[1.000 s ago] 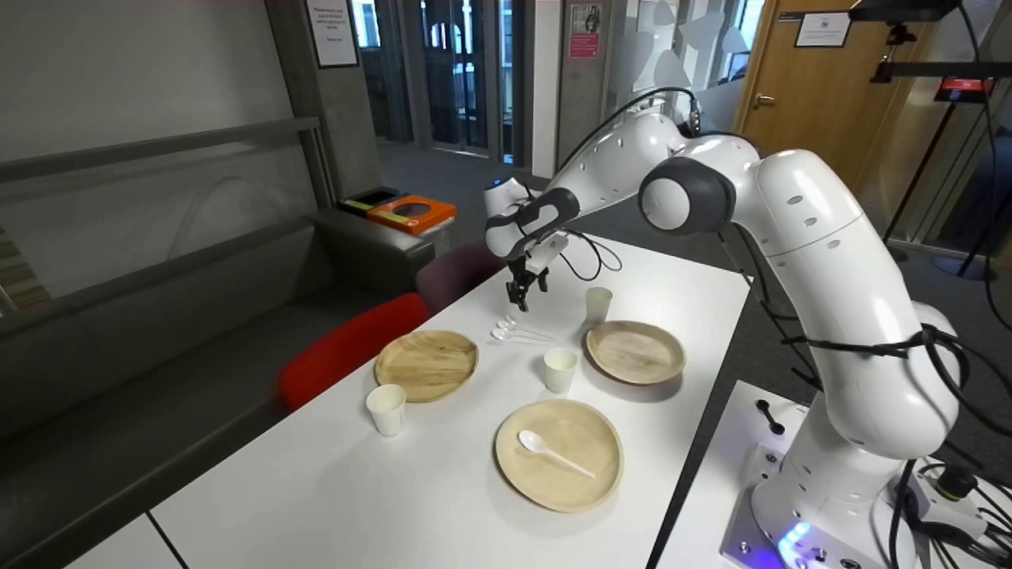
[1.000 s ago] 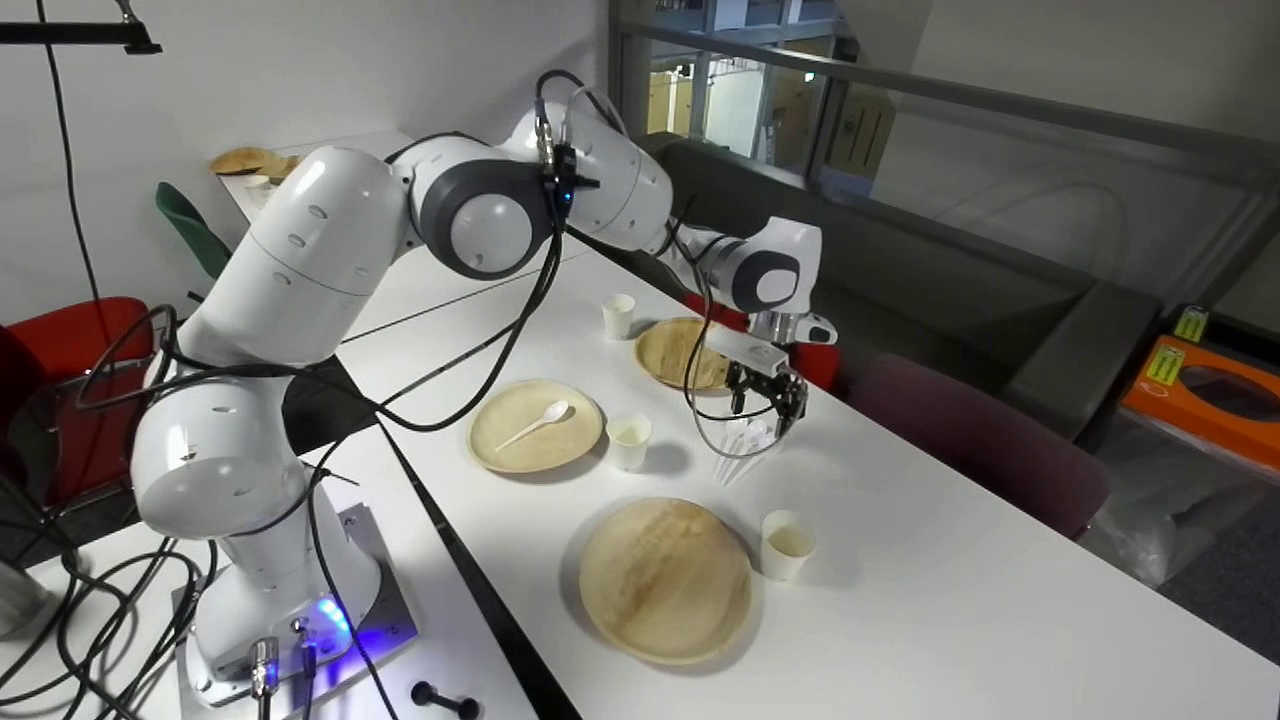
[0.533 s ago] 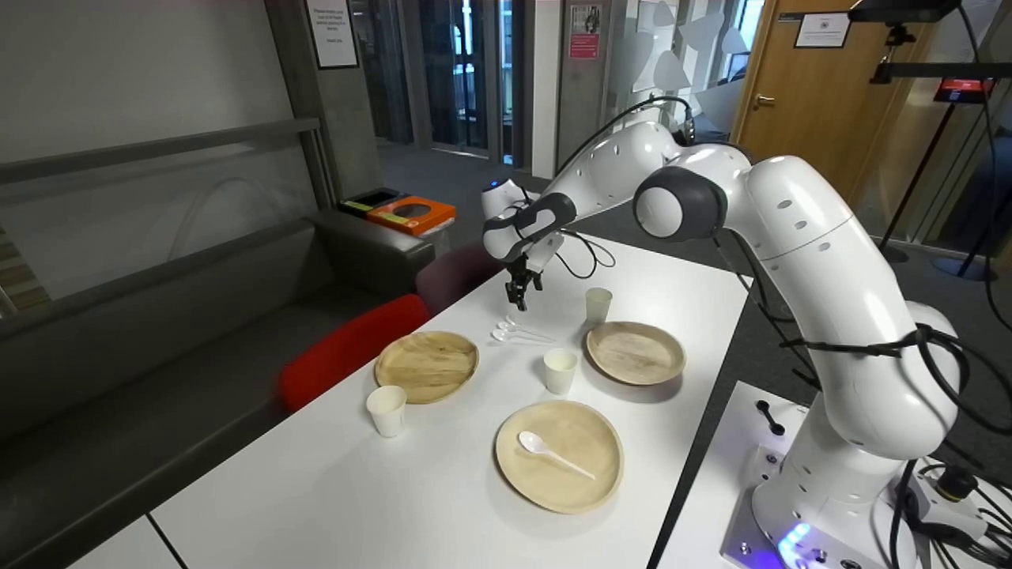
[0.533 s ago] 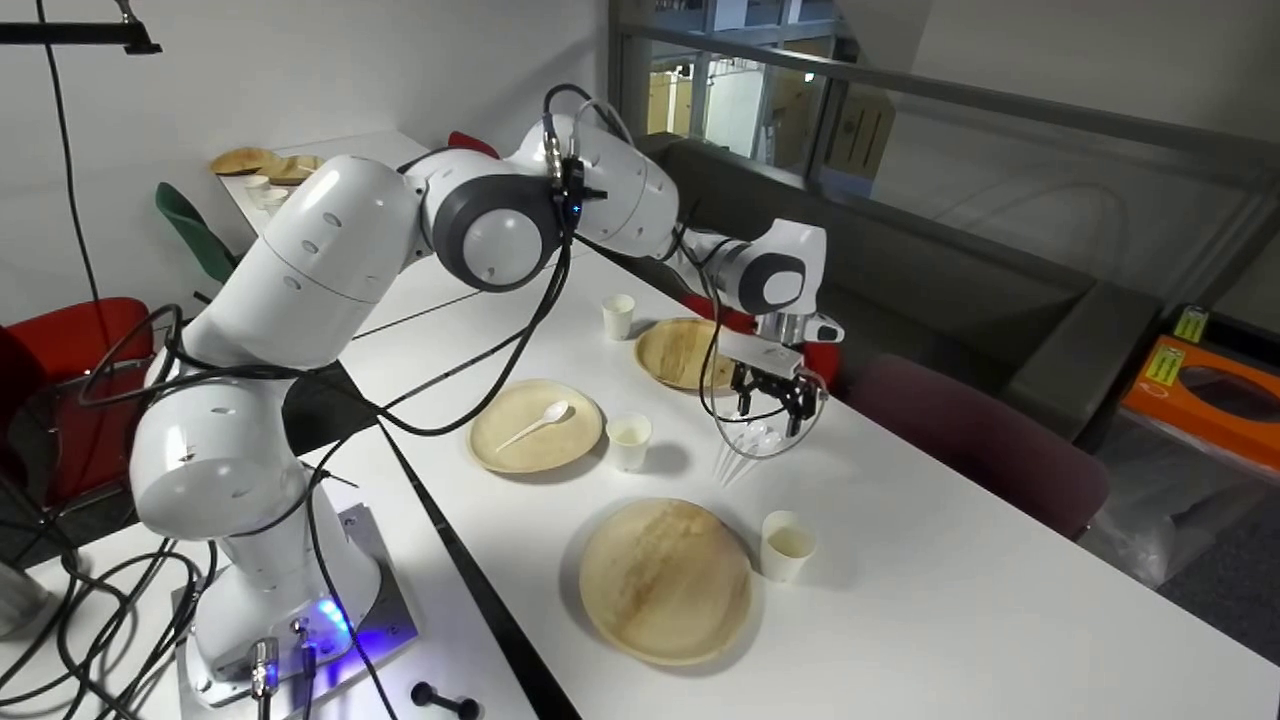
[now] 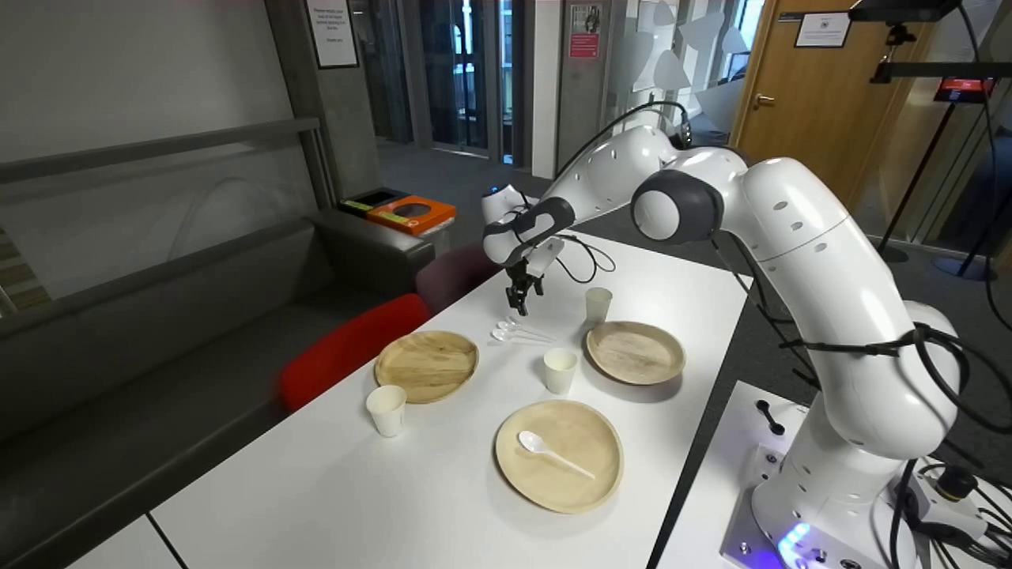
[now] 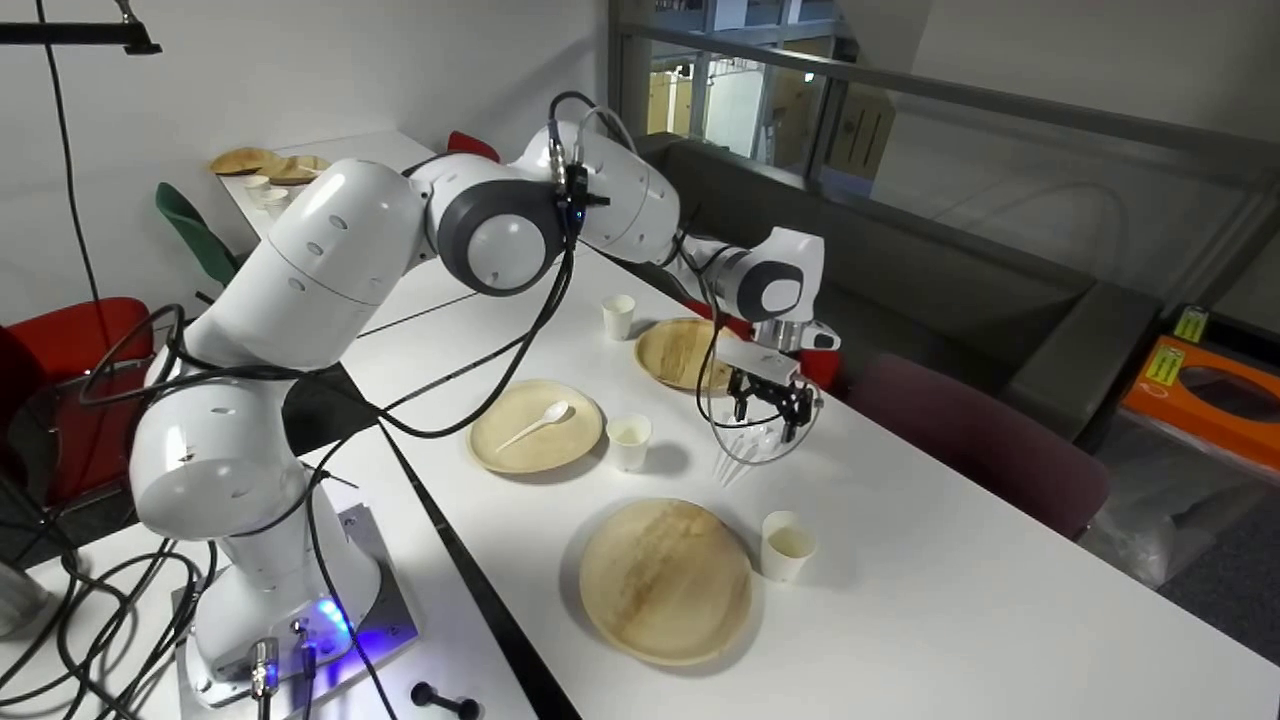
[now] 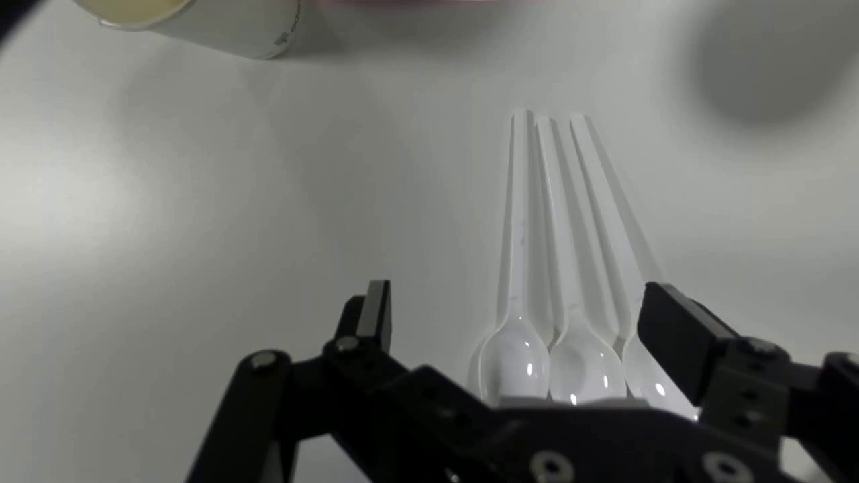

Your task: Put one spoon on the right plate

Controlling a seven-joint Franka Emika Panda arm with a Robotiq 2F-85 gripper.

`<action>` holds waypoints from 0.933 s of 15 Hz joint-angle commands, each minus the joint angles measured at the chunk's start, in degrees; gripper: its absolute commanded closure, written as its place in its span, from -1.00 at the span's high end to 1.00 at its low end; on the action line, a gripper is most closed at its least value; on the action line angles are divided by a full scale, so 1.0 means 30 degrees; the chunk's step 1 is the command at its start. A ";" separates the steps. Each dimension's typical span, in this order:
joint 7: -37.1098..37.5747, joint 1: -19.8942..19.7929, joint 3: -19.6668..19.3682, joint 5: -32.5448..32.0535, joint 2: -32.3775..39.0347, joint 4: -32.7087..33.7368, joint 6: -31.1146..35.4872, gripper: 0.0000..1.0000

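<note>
The step in hand looks like lining up for the pick. Three white spoons (image 7: 567,268) lie side by side on the desk (image 5: 316,490), bowls touching or nearly so, and the jaws stand spread wide above them, pinching nothing. In the wrist view one jaw is well to the left of the left-hand spoon (image 7: 517,288), while the other hides part of the bowl of the right-hand spoon (image 7: 614,235); both exterior views put the jaws low, though exactly how high they hover I can't tell. The right plate (image 5: 636,352), the dish with the raised, darker rim, sits well apart from all this, and its spoon is not yet delivered (another spoon (image 5: 557,457) lies on the pale flat plate (image 5: 581,438), but that isn't the plate asked for). As I judge it, the next move calls for a sideways shift so that only one handle falls between the jaws, then a descent and a squeeze; closing from here would probably gather up more than one. The handle just short of the bowl seems the kindest spot, since there the spoons leave more room between them. After lifting, the way over likely passes between two cups (image 5: 560,371), so some clearance would help.
</note>
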 commanded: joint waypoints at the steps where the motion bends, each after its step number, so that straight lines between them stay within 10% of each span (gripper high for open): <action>1: 0.0348 -0.0589 0.0369 0.0729 0.0433 0.0635 -0.0407 1.00; 14: 0.0481 -0.1190 0.0451 0.1955 0.0815 0.0077 0.1187 1.00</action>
